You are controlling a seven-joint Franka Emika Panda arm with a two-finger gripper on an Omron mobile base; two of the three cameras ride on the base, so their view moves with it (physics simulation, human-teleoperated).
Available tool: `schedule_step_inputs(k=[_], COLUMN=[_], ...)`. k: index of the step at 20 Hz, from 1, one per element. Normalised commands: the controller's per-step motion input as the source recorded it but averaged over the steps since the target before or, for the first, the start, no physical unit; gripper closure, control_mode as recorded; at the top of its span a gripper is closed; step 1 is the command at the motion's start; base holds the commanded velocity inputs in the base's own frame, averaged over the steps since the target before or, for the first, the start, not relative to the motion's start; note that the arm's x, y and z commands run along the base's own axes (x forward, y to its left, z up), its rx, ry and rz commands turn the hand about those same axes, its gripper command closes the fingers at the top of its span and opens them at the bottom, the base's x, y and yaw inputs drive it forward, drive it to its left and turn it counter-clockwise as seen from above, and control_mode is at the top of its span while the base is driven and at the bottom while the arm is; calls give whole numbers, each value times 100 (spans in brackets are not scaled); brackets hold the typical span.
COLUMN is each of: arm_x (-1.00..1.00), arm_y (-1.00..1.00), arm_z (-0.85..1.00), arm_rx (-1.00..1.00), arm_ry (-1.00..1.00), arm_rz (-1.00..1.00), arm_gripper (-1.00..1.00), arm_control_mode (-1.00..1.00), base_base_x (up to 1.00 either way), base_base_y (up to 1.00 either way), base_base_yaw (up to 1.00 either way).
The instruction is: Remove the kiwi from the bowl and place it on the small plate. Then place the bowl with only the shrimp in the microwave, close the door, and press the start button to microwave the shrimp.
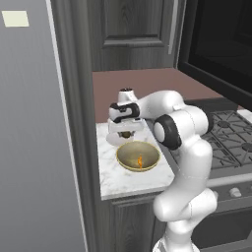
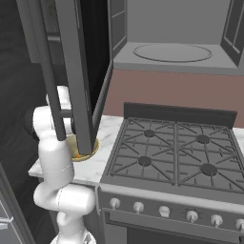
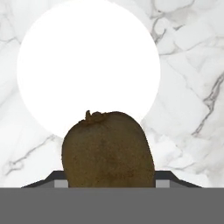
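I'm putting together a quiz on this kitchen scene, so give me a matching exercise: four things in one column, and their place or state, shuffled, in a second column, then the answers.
Things:
1. brown fuzzy kiwi
2. tiny orange curled shrimp
3. flat round white small plate
4. wide black microwave door

Places or states:
A. lying in the tan-gold bowl
B. swung open
C. held in the pincer
D. bare on the marble counter, under the pincer

Pairs: 1-C, 2-A, 3-D, 4-B

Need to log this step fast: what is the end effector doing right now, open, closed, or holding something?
End effector: closed on the kiwi, held above the small plate.
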Motion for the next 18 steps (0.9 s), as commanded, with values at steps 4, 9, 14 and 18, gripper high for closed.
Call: schedule_step_inputs(k=[4, 9, 14, 18], arm_x=[7, 9, 14, 36], arm_y=[0, 0, 0, 0], arm_z=[-39, -22, -23, -29], arm_rx=[0, 0, 0, 0], arm_ry=[0, 0, 0, 0], arm_rz=[0, 0, 0, 0], arm_gripper=[100, 100, 100, 100], arm_control_mode=[-100, -100, -100, -100], base_base_x=[0, 0, 0, 0], base_base_y=[0, 0, 0, 0], base_base_yaw=[0, 0, 0, 0])
